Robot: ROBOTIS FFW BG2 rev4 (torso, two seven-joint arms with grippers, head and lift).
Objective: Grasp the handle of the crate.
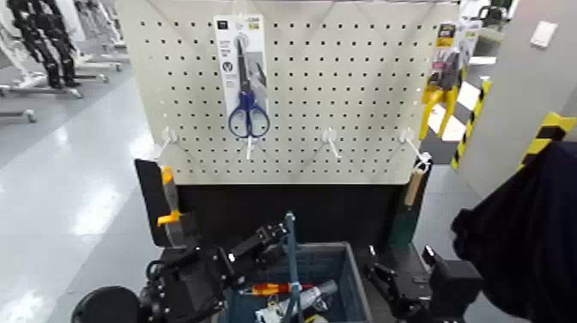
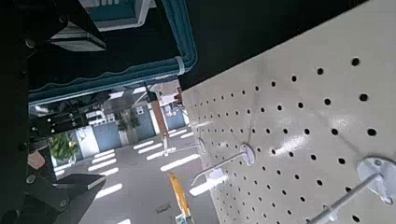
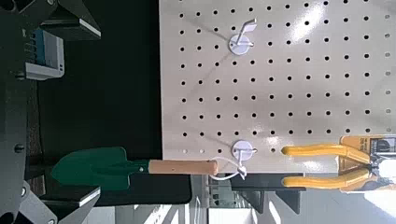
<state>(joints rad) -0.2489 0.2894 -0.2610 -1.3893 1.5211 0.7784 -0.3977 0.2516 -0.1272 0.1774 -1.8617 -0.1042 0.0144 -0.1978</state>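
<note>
The grey-blue crate [image 1: 339, 262] sits low in the middle of the head view, below the pegboard. Its thin blue handle [image 1: 290, 253] stands upright as a narrow bar over the crate's middle. My left gripper [image 1: 273, 234] is open just left of the handle at about the height of its top, not closed on it. The left wrist view shows the crate's curved blue handle near my spread fingers [image 2: 56, 191]. My right gripper [image 1: 379, 275] is open and empty beside the crate's right wall.
A white pegboard [image 1: 343, 94] holds blue scissors [image 1: 247, 103], yellow pliers [image 1: 440, 86], a green trowel [image 3: 103, 168] and an orange-handled scraper [image 1: 168, 206]. An orange-handled tool [image 1: 275, 289] lies in the crate. A person's dark sleeve [image 1: 532, 232] is at the right.
</note>
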